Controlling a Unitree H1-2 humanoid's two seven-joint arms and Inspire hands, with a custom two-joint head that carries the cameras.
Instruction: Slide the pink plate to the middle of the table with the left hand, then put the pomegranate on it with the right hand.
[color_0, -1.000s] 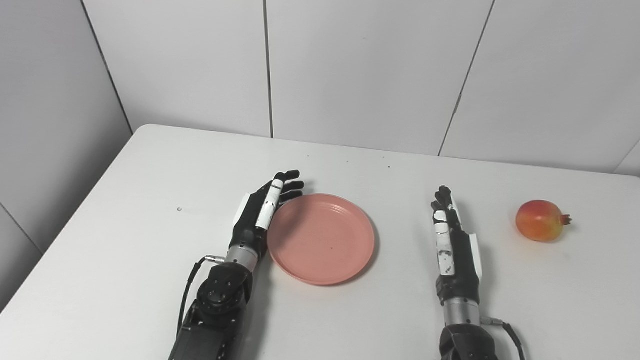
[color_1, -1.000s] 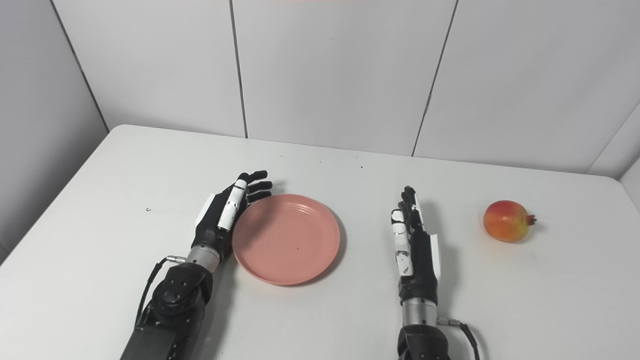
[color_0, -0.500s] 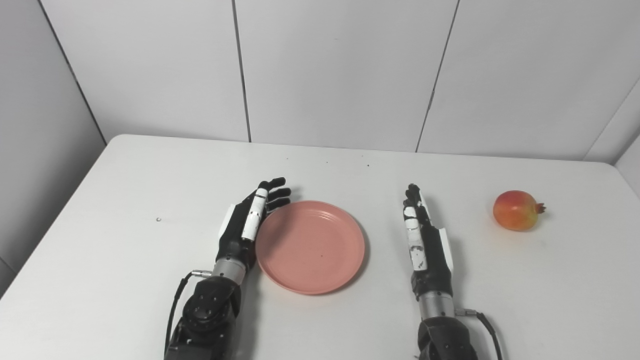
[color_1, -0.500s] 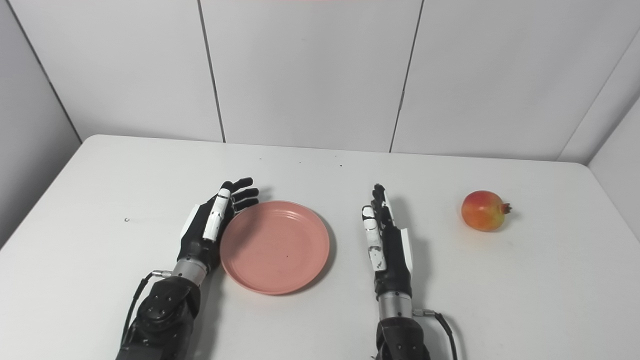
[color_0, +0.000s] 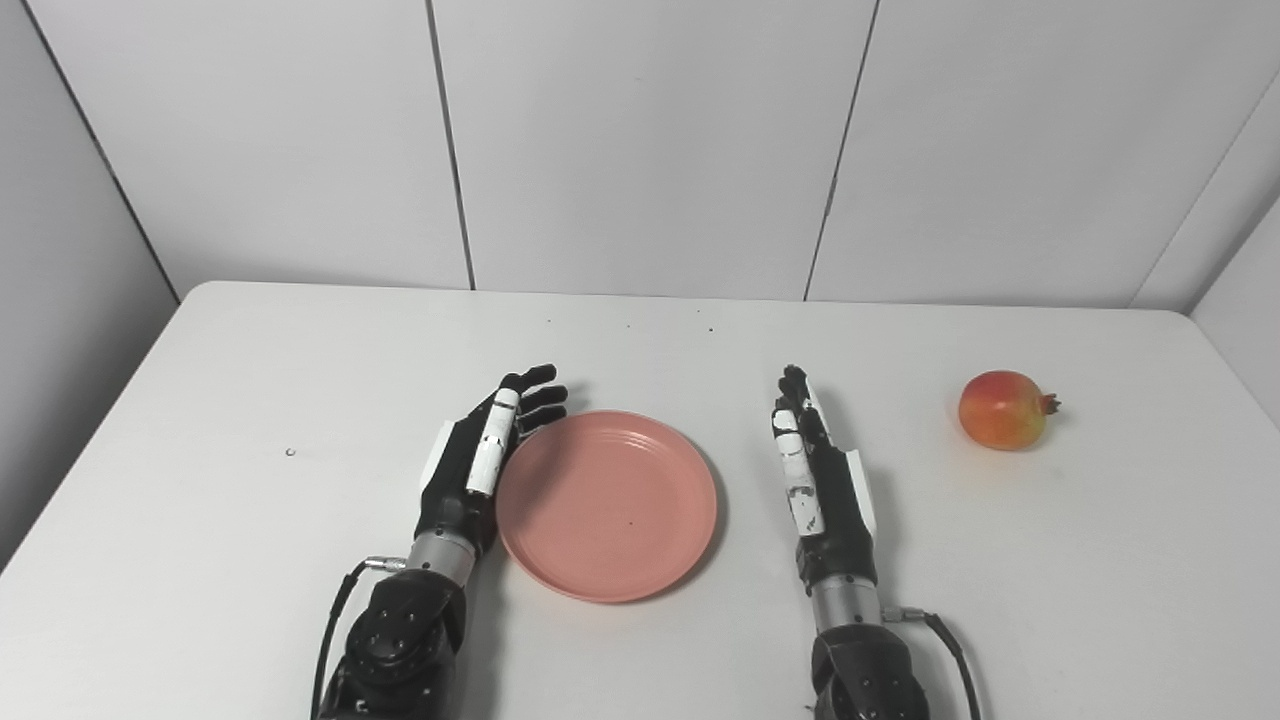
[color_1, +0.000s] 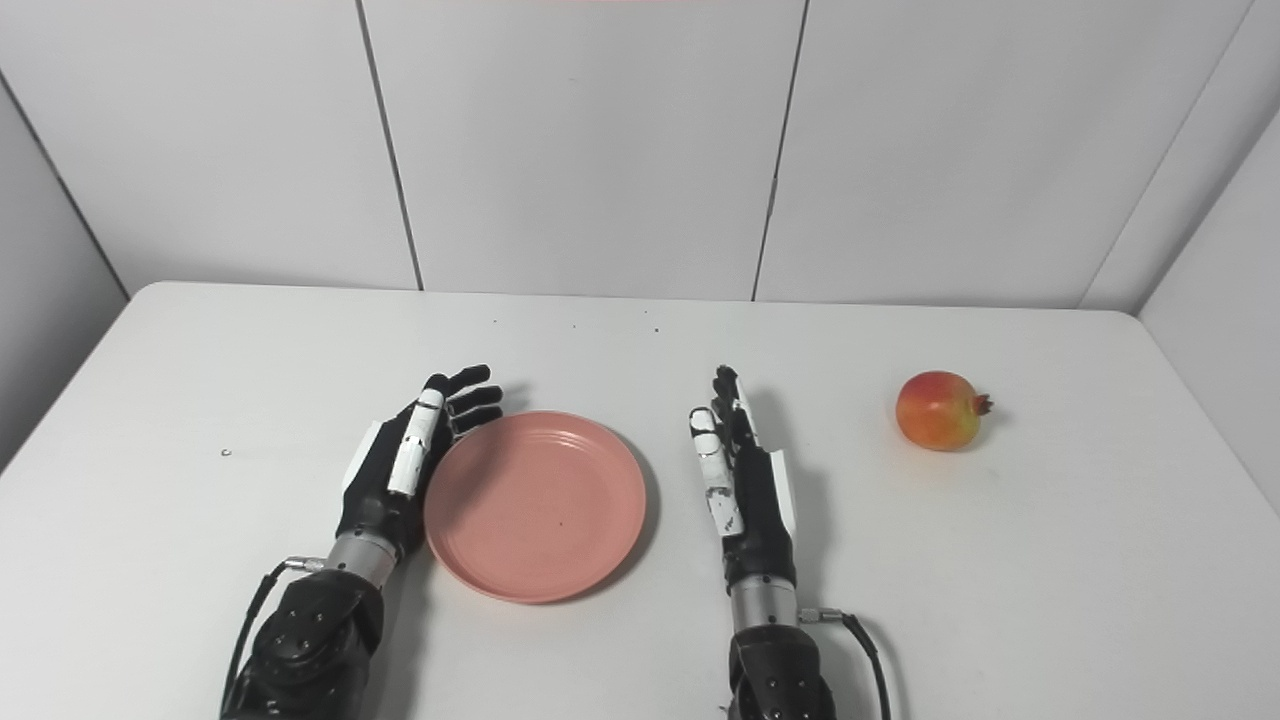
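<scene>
A white table (color_0: 250, 520) is standing against white wall panels (color_0: 640, 140). A pink plate (color_0: 607, 504) is lying near its middle, between the two hands. The left hand (color_0: 480, 465) is resting edge-on against the plate's left rim, fingers spread and holding nothing. The right hand (color_0: 822, 478) is lying just right of the plate, fingers straight, empty. The pomegranate (color_0: 1003, 410) is sitting well apart at the right

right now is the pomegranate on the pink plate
No, the pomegranate sits on the bare table, well to the right of the pink plate.
</scene>
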